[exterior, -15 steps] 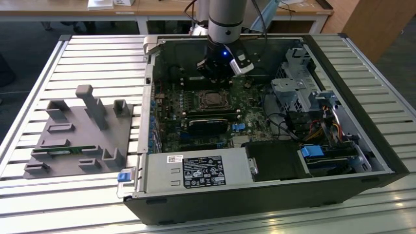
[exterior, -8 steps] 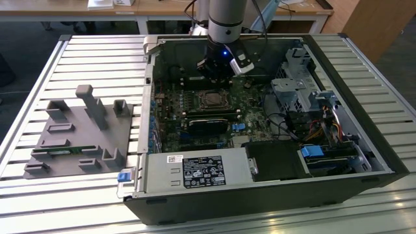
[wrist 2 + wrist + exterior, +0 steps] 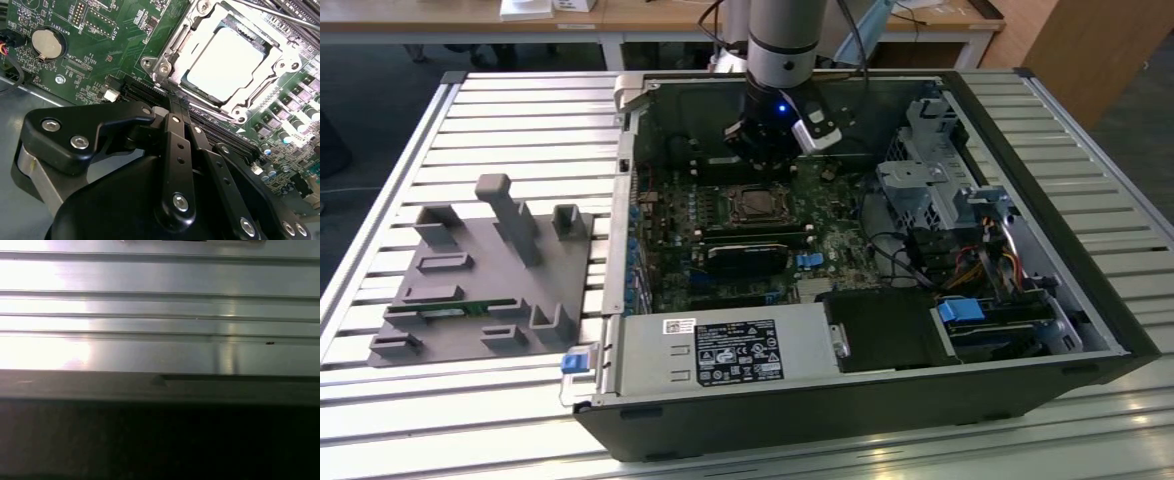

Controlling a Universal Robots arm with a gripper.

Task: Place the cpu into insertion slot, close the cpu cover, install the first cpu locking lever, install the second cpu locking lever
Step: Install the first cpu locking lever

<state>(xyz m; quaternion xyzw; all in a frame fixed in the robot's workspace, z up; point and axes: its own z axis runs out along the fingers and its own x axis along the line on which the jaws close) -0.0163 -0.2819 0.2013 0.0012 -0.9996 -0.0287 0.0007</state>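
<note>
Claw: the gripper (image 3: 769,152) hangs inside the open computer case (image 3: 1067,300), above the green motherboard (image 3: 120,55). Its black fingers (image 3: 176,150) lie together, and nothing can be seen between them.
Cpu: the cpu (image 3: 227,60) sits flat in the insertion slot (image 3: 758,204), with its pale top showing.
Cover: the cpu cover (image 3: 182,42) lies down over the chip, which shows through its window.
Cpu to claw: in the second wrist view the fingertips are just beside one corner of the cover frame, not on the chip.
Nearby: a coin battery (image 3: 47,42) sits on the board. A grey fixture (image 3: 480,270) stands on the slatted table (image 3: 520,110), close beside the case.
</note>
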